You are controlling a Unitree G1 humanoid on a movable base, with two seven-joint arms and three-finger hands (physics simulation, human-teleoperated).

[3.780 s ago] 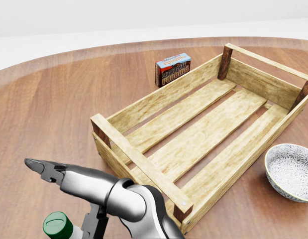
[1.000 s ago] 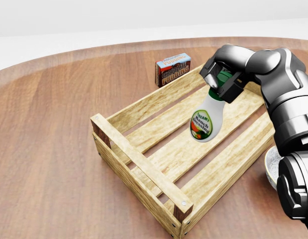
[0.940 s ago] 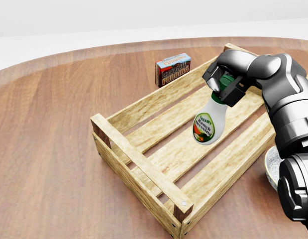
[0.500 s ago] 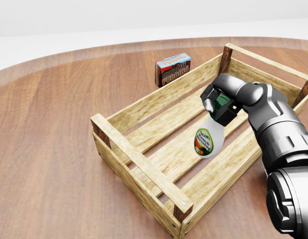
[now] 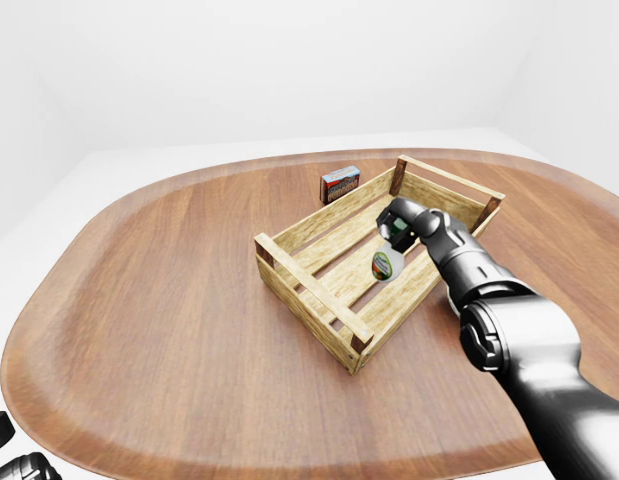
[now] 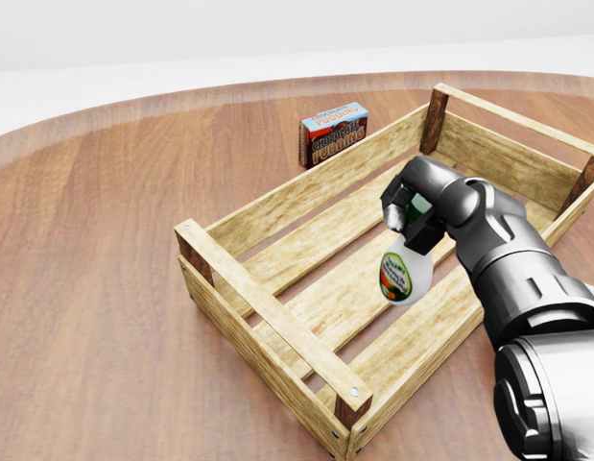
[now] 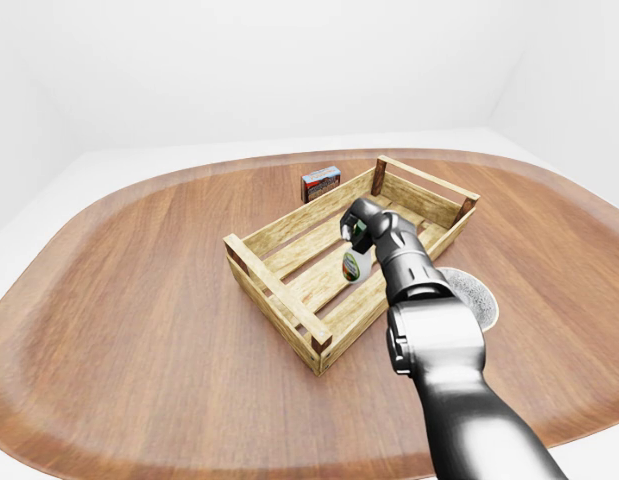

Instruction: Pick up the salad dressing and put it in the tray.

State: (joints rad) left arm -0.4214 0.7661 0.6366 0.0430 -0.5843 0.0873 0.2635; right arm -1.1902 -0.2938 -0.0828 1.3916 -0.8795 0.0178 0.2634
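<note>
Over the tray [image 6: 277, 328], my right hand [image 6: 413, 213] grips the salad dressing [image 6: 404, 272] by its cap, so next I'd set it down and let go.

Tray [image 6: 277, 322] slats are mostly bare; pudding box [image 6: 333, 133] just outside its far wall, bowl [image 7: 472, 297] beside its right.

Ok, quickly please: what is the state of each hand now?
Right hand: closed on the salad dressing, above the tray.
Left hand: cannot be told.
</note>
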